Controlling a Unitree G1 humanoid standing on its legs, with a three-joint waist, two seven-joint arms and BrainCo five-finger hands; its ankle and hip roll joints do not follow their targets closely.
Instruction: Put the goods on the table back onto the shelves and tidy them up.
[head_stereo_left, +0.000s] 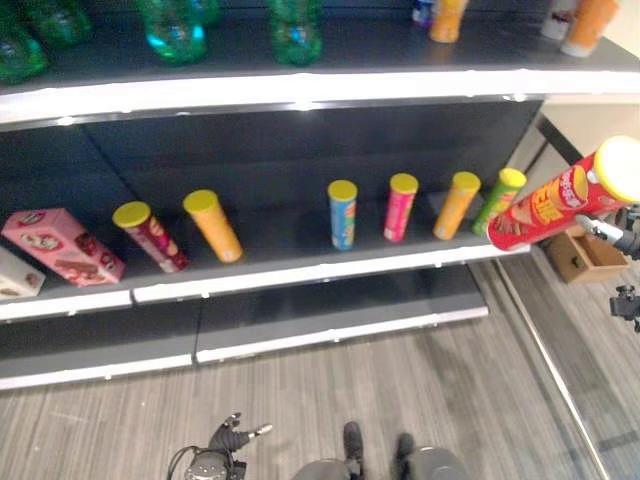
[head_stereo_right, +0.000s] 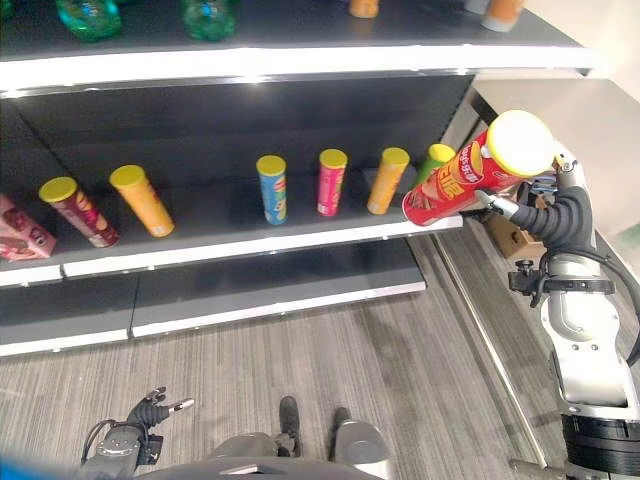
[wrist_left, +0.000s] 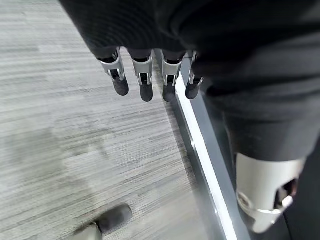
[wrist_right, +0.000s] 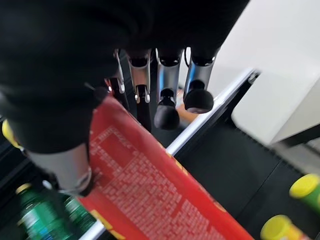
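A red chip can (head_stereo_right: 462, 183) with a yellow lid hangs tilted in the air at the right end of the middle shelf (head_stereo_left: 300, 272), its base close to the shelf's front edge. My right hand (head_stereo_right: 548, 212) is shut on it near the lid end. In the right wrist view the red chip can (wrist_right: 150, 185) lies against the palm, below the fingers (wrist_right: 167, 102). Down by the floor at the lower left, my left hand (head_stereo_left: 235, 437) hangs with straight fingers (wrist_left: 145, 82) and holds nothing.
Several chip cans stand on the middle shelf: dark red (head_stereo_left: 150, 237), orange (head_stereo_left: 212, 225), blue (head_stereo_left: 342, 214), pink (head_stereo_left: 400, 207), orange (head_stereo_left: 456, 205), green (head_stereo_left: 498, 200). A pink box (head_stereo_left: 62, 245) lies at its left. Green bottles (head_stereo_left: 175, 25) stand above. A cardboard box (head_stereo_left: 585, 255) sits right.
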